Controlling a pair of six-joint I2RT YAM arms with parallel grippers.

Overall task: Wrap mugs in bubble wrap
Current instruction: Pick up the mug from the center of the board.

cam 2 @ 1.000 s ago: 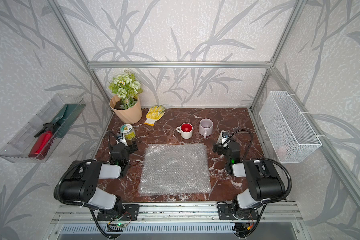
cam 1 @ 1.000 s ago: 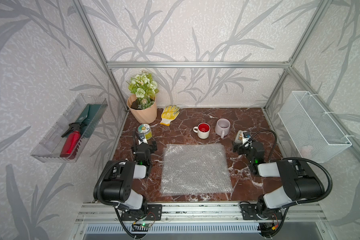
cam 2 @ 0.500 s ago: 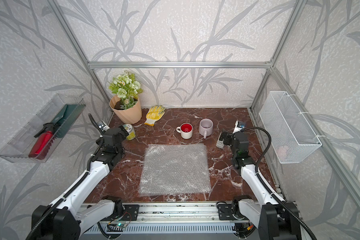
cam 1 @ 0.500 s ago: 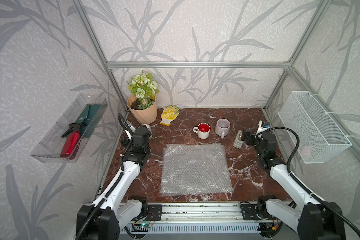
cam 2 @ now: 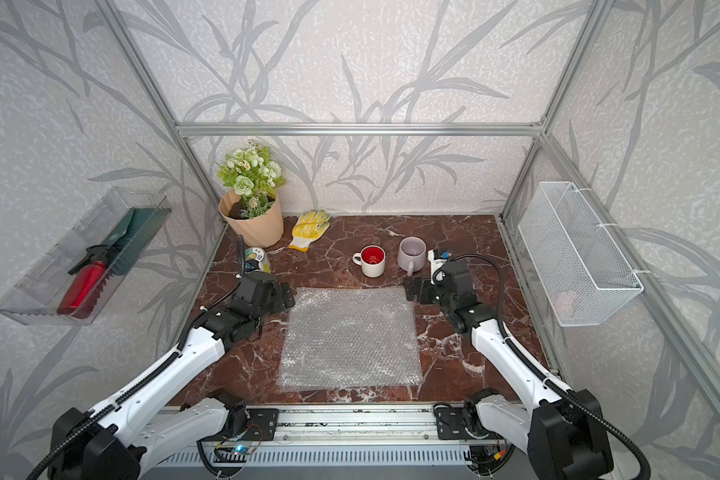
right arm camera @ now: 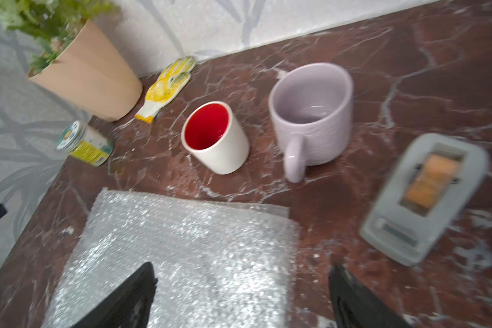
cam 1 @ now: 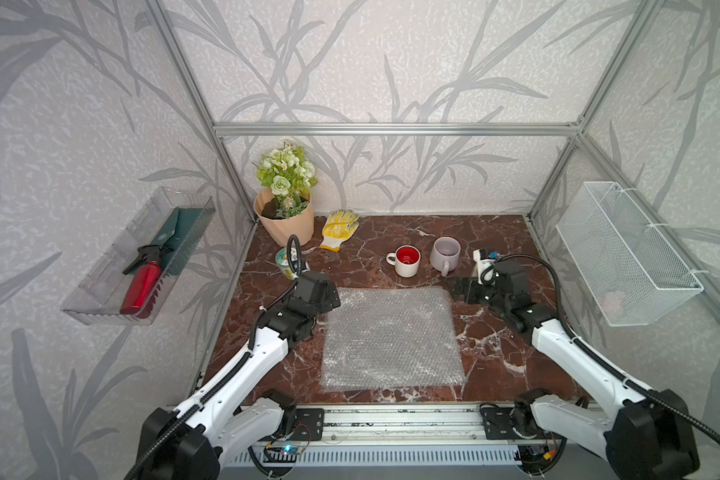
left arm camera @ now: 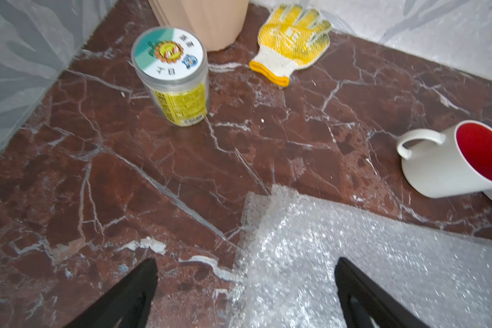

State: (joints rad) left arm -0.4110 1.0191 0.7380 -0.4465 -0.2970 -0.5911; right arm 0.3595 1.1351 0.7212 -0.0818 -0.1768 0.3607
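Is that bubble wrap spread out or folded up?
Spread out: the bubble wrap lies as one flat square sheet on the marble table, no fold visible.

Light: bright, even and diffuse in both top views; shadows soft and faint.
Glare: sparkle across the bubble wrap (right arm camera: 182, 250); pale sheen on the marble tabletop (left arm camera: 97, 184).
Blur: right wrist view motion-smeared, worst at the grey box (right arm camera: 395, 233); left wrist view slightly soft.
Distortion: wide-angle lens leans the white mug (left arm camera: 443, 176) at the left wrist view's edge.

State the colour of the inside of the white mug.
The white mug is glossy red inside, shown best in the right wrist view.
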